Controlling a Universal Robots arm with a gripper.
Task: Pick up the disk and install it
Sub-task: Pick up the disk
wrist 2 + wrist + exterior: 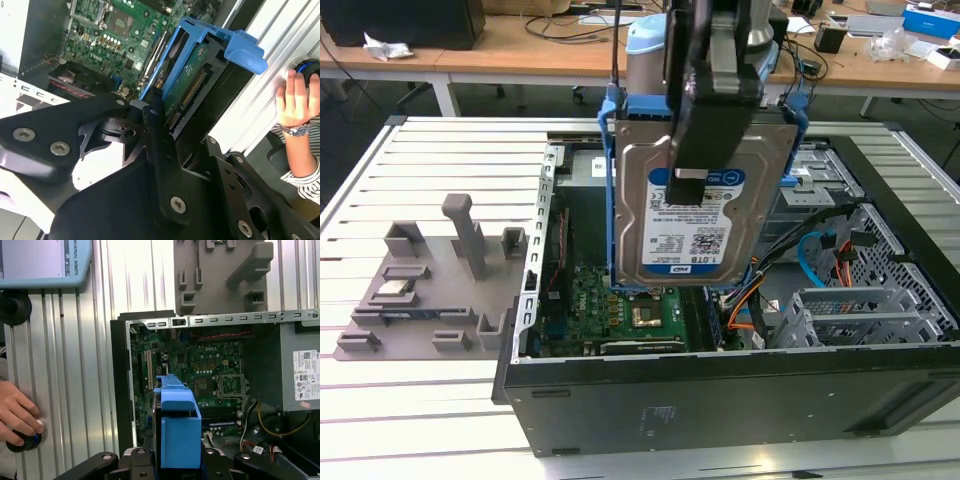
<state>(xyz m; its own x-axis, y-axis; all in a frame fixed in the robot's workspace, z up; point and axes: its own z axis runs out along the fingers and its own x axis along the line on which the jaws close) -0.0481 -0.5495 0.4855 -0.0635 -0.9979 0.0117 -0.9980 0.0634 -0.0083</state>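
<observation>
1. While it hung on edge above the open case (pixel 720 400), the disk (pixel 720 240) sat clear of the motherboard (pixel 610 300) below (label toward the exterior view).
2. The robot's hand (pixel 692 180) was clamped across its flat faces, probably leaving the blue bracket (pixel 608 150) free for seating.
3. The case lay on the slatted worktop (pixel 420 420).

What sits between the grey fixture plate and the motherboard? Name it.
The computer case's perforated metal side rail runs between them, seen in the exterior view.
</observation>
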